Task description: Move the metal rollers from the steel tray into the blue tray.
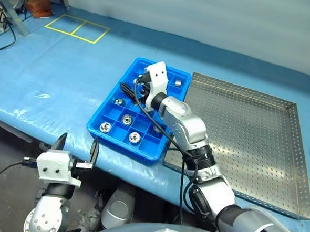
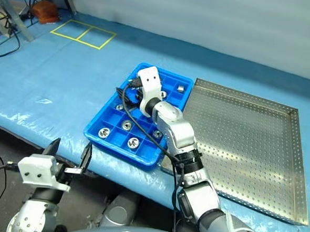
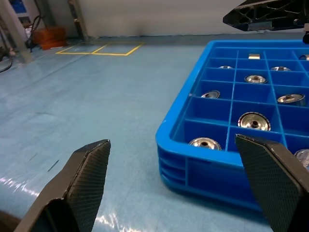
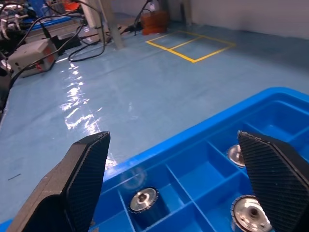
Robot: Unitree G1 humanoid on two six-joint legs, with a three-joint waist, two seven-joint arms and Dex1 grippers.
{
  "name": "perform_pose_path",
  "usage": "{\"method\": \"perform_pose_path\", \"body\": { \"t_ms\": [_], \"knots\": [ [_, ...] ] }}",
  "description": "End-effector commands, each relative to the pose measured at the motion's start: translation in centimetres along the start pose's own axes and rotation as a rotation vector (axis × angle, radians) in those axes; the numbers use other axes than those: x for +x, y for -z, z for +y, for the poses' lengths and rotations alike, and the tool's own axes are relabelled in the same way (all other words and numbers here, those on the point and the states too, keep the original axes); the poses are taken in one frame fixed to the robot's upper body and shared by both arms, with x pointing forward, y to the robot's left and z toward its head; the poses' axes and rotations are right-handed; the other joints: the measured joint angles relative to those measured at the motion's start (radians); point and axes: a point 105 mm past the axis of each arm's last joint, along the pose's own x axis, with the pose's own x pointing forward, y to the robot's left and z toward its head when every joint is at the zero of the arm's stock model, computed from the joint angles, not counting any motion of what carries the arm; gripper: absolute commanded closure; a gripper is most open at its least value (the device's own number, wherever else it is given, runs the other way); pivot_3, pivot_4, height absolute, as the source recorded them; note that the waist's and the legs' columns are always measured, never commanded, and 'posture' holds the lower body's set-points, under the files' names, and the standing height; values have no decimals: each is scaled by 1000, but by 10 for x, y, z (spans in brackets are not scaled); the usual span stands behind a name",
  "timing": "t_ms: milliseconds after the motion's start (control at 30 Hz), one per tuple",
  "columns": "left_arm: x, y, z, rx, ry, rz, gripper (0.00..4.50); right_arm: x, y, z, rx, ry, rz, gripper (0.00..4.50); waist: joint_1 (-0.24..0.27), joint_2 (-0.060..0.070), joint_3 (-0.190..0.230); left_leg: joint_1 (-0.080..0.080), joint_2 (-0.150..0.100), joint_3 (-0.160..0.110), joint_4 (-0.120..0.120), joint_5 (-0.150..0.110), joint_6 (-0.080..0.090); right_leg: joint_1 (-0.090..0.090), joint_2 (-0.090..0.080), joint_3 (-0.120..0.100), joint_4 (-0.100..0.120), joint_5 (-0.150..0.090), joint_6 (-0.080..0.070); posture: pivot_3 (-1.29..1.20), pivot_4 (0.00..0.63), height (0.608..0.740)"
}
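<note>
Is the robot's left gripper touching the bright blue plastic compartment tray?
Apart. The left eye view shows the left gripper below the blue tray, blue cover between them.

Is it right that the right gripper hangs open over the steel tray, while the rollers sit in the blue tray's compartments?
Not quite: the open right gripper hangs over the blue tray, not the steel tray, as the left eye view shows. The rollers do sit in its compartments.

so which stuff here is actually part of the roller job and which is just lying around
Part of the job:
- metal rollers, sitting in compartments
- blue tray
- steel tray, no rollers visible on its floor
- right tool, open above the blue tray

Just lying about:
- yellow tape squares on the blue surface
- orange object at the far corner
- cables
</note>
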Motion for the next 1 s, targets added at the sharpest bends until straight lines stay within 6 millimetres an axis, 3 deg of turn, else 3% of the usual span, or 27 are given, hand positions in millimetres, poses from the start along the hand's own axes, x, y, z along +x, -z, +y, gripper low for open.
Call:
{"method": "perform_pose_path", "body": {
  "t_ms": [33, 167, 467, 667, 1000],
  "knots": [
    [9, -15, 3, 21, 37, -49, 0, -16, -13, -9, -15, 37, -59, 45, -34, 0, 0, 0, 0, 0, 0, 0, 0, 0, 0, 0, 0, 0, 0, 245, 150, 740],
    [25, -23, 2, 45, 108, -76, 0, -37, -9, -24, -47, 103, -58, 45, -126, 1, -1, 1, 0, 0, 0, 1, 0, 2, 0, 0, 2, 0, 0, 139, 150, 740],
    [60, -30, -15, 48, 263, -100, 0, -77, 3, -37, -107, 162, -20, 45, -337, 3, -2, 5, 0, -1, 1, 1, 1, 5, 0, 2, 5, 5, 4, -39, 150, 740],
    [77, -28, -24, 33, 300, -94, 0, -96, 18, -34, -110, 151, 27, 45, -407, 3, -2, 6, -1, -2, 1, 2, 2, 7, 1, 3, 6, 6, 5, -81, 150, 740],
    [95, -21, -25, 14, 263, -64, 0, -117, 34, -30, -138, 118, 98, 45, -448, 2, -2, 15, -2, -1, 3, 3, 3, 17, 1, 8, 5, 4, 6, -140, 150, 740]
  ]
}}
